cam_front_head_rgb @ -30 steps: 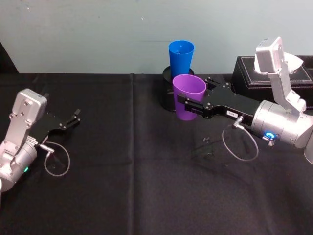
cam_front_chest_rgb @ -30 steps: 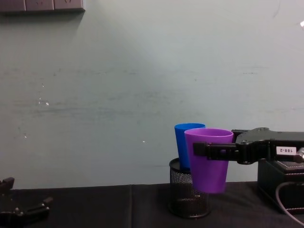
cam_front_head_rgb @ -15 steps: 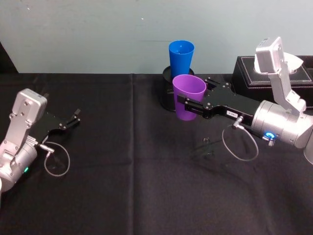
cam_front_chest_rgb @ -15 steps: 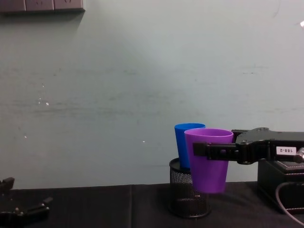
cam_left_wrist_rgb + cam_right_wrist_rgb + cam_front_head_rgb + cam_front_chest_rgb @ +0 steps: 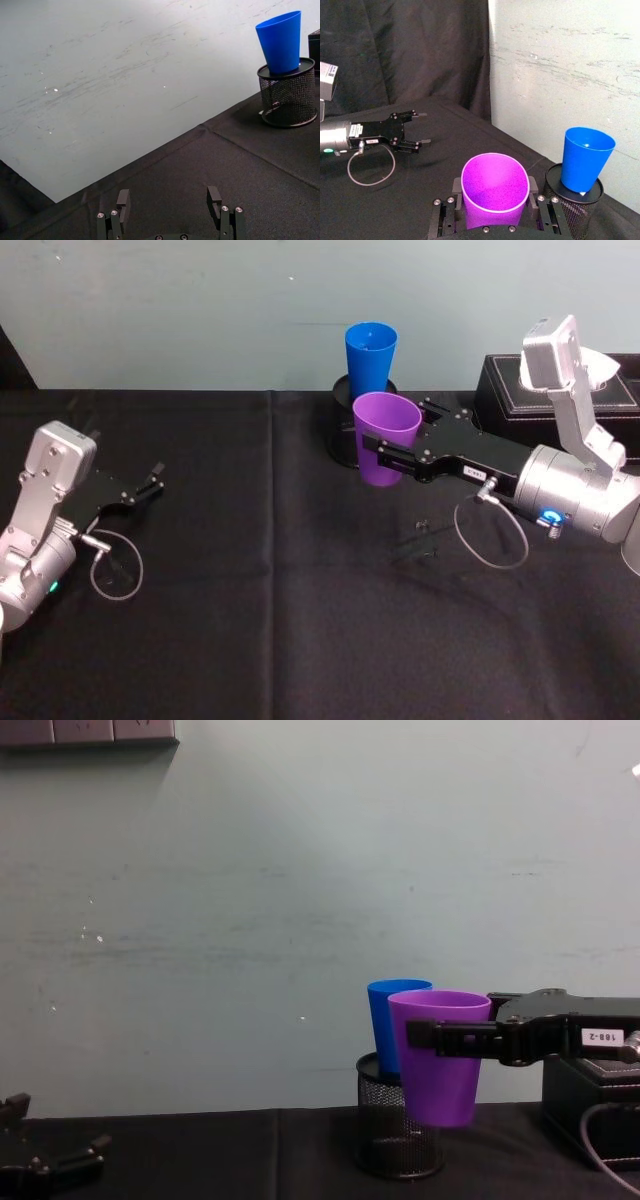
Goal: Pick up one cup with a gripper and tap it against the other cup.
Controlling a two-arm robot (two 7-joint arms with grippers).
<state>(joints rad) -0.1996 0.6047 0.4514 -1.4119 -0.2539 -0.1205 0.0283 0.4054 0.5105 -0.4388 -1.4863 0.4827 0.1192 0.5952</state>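
Observation:
My right gripper [image 5: 385, 450] is shut on the purple cup [image 5: 385, 440], holding it upright above the black cloth; the same cup [image 5: 438, 1055] and gripper [image 5: 440, 1038] appear in the chest view, and the cup [image 5: 494, 189] sits between the fingers in the right wrist view. The blue cup [image 5: 370, 358] stands upright on a black mesh pen holder [image 5: 395, 1140] just behind the purple cup, a small gap between them [image 5: 585, 157]. My left gripper [image 5: 150, 483] rests open at the far left, low over the cloth; the blue cup [image 5: 281, 41] is far off to the right of its open fingers.
A black box [image 5: 560, 390] sits at the back right, behind my right arm. The pale wall runs along the table's far edge. Black cloth [image 5: 270, 620] covers the table between the two arms.

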